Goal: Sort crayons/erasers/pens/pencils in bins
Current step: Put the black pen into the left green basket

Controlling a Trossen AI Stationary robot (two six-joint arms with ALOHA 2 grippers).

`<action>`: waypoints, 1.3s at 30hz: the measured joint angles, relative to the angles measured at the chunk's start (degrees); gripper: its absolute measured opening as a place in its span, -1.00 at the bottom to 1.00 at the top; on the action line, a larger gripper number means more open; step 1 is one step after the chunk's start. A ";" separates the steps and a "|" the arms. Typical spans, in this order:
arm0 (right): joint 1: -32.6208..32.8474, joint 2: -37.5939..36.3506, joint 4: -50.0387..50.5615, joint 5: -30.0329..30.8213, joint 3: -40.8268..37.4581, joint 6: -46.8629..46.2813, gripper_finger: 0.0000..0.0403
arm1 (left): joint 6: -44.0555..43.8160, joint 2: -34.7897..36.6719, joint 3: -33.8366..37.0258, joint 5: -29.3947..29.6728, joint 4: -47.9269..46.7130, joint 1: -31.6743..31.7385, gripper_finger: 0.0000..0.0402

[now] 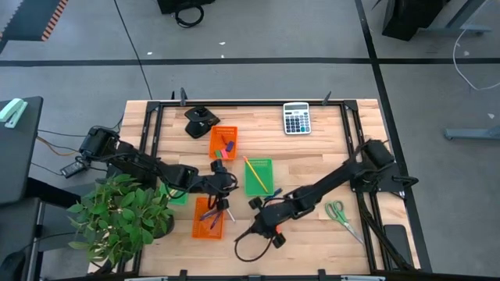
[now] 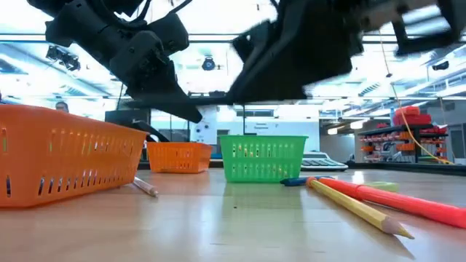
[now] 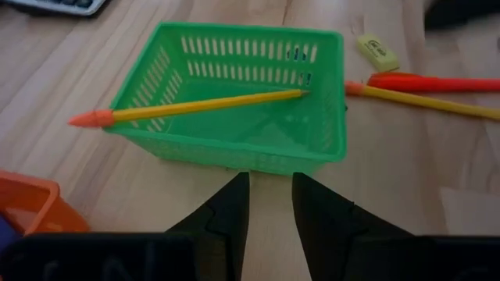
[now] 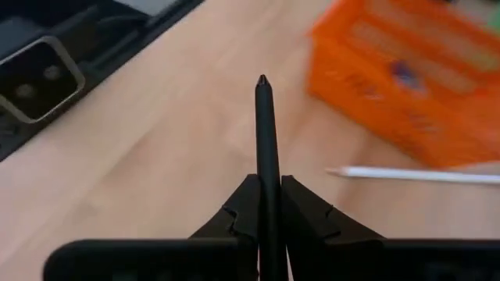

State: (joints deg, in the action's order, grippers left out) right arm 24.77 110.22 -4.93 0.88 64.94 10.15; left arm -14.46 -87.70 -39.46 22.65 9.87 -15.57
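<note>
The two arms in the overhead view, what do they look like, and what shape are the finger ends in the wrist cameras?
Both the left arm and the right arm are dark, jointed and slim, with black cables trailing off them. The left end effector and the right end effector each have two matte black fingers tapering to wedge-shaped tips, without visible markings.

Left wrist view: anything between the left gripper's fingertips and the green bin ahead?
No. Between the left gripper and the green bin there is only bare wooden table, shown in the left wrist view.
</note>
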 joint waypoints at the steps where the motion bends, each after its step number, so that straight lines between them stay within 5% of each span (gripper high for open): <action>1: 0.22 -1.28 1.33 1.71 0.01 0.00 -0.79 | 0.42 0.00 0.00 0.00 0.18 -0.13 -0.47; 12: 0.32 -11.31 14.03 19.49 0.10 -0.76 -0.78 | 1.60 0.04 0.00 -6.26 5.52 -0.94 -0.46; 17: 0.05 -12.29 16.57 19.57 0.17 -2.68 -0.78 | 1.58 0.95 0.01 -6.71 5.83 -0.29 -0.36; 29: -1.81 -11.06 18.67 19.70 0.19 -4.02 -0.78 | -3.10 2.35 -0.02 -13.92 8.38 1.12 0.32; 39: -5.68 -11.04 16.88 19.40 0.19 -1.96 -0.78 | -4.41 2.32 0.00 -11.54 7.32 0.30 0.39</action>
State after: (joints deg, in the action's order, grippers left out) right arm 19.09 99.18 11.95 20.28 65.12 8.20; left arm -18.87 -85.38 -39.46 11.12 17.19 -15.27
